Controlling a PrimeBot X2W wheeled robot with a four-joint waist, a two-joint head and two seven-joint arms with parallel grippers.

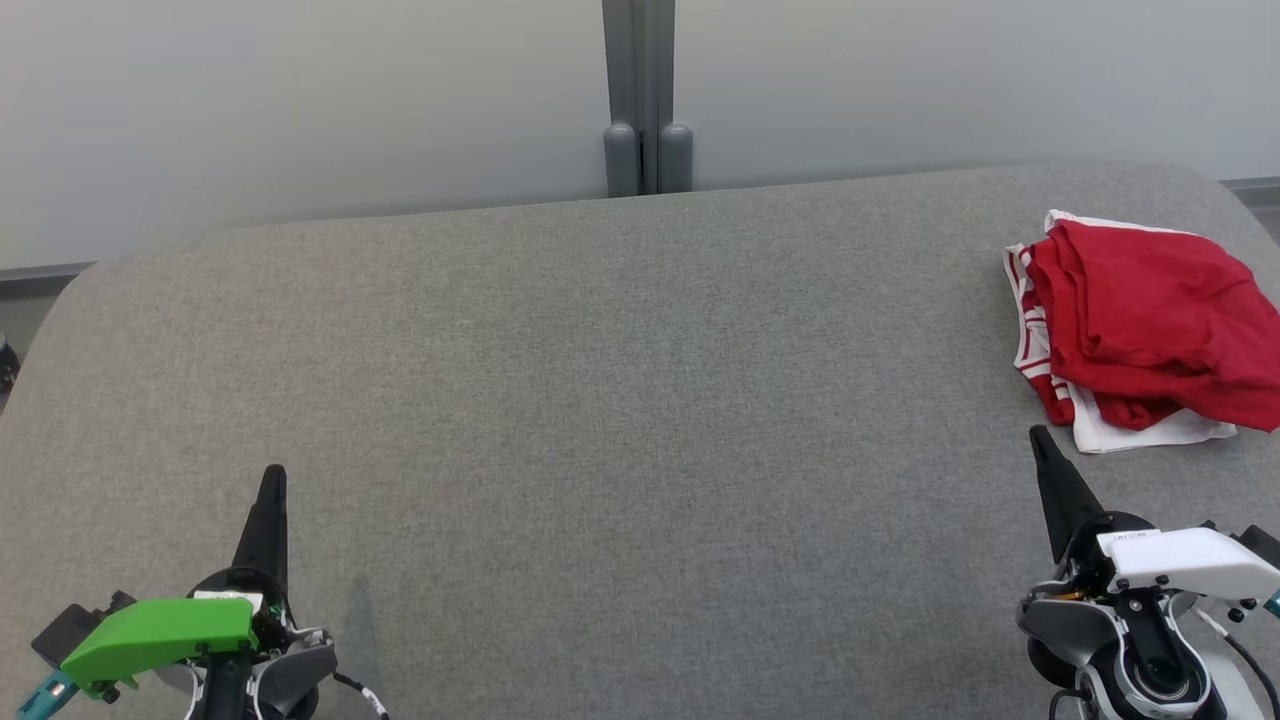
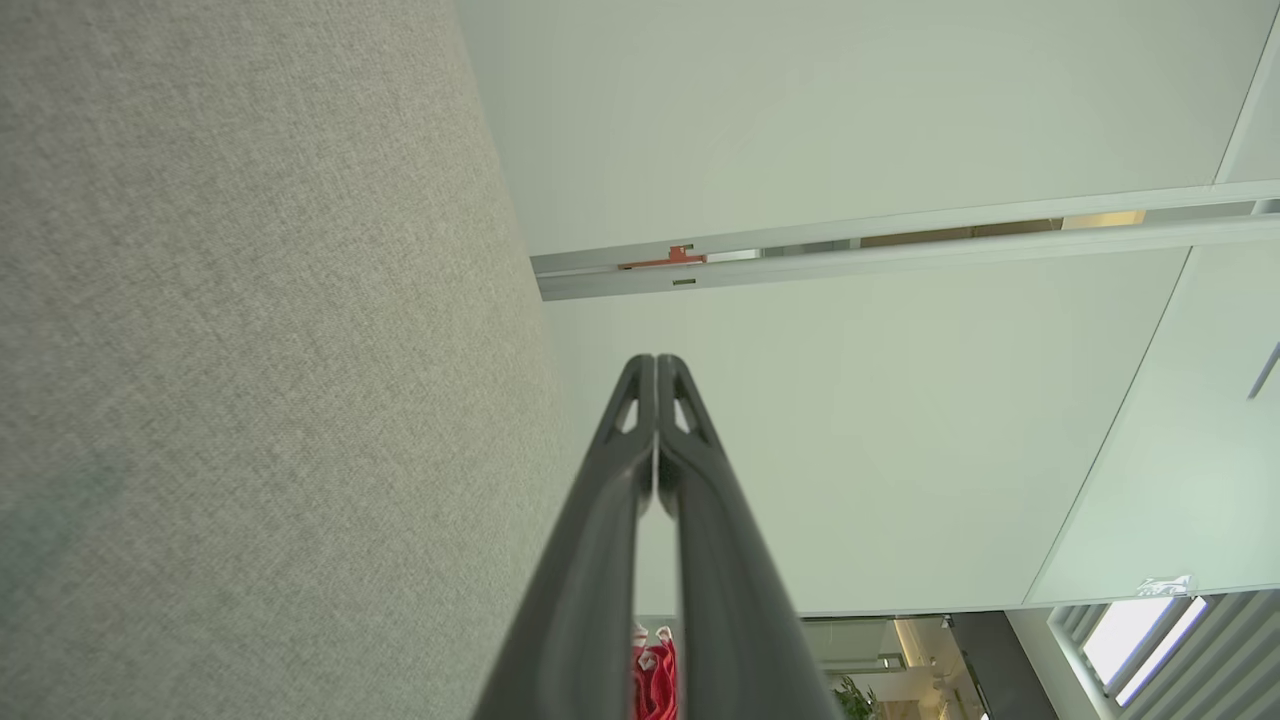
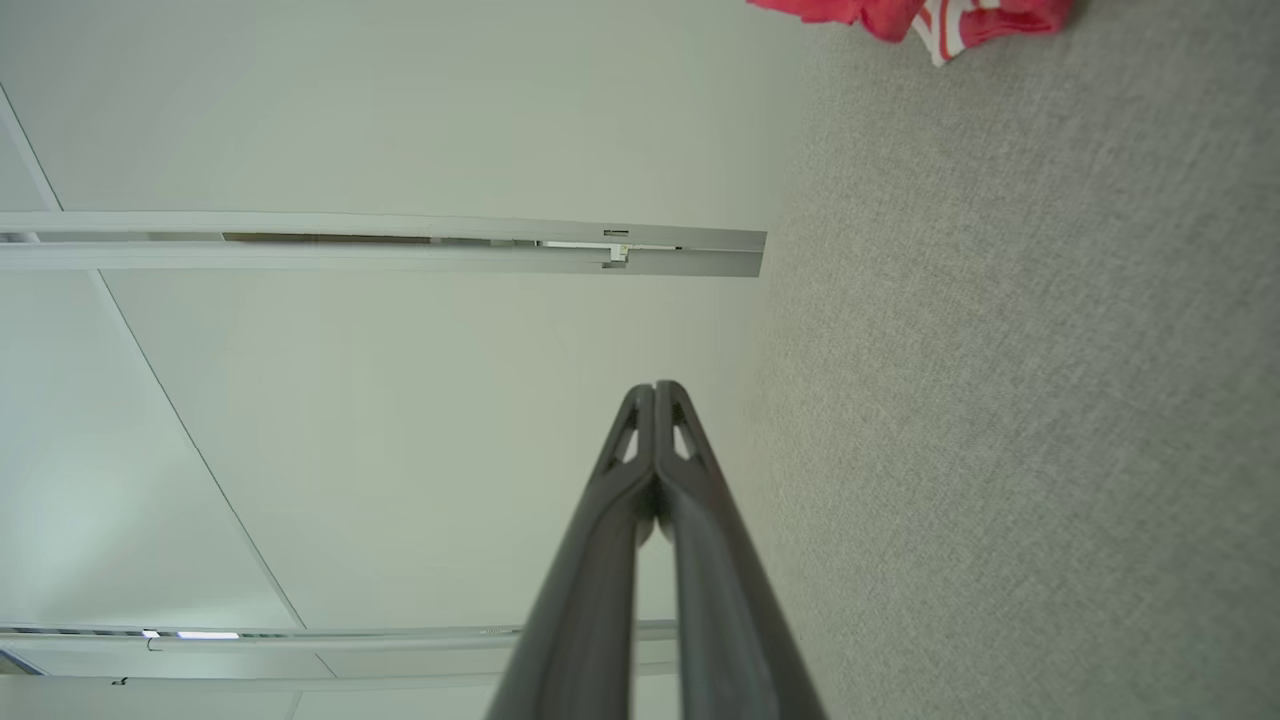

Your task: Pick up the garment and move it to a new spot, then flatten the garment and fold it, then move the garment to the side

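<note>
We see our left gripper (image 1: 272,478) and right gripper (image 1: 1040,440) both pinched fully together, holding nothing (two grippers, one garment). The red-and-white garment (image 1: 1140,320) lies crumpled on the grey table (image 1: 620,400), far right.

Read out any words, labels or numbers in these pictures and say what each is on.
None reads clearly.
Small print on the white cover of the right gripper: too small to read.
White mark on the wall panel: blurred.
Garment: white stripes, no lettering seen.
</note>
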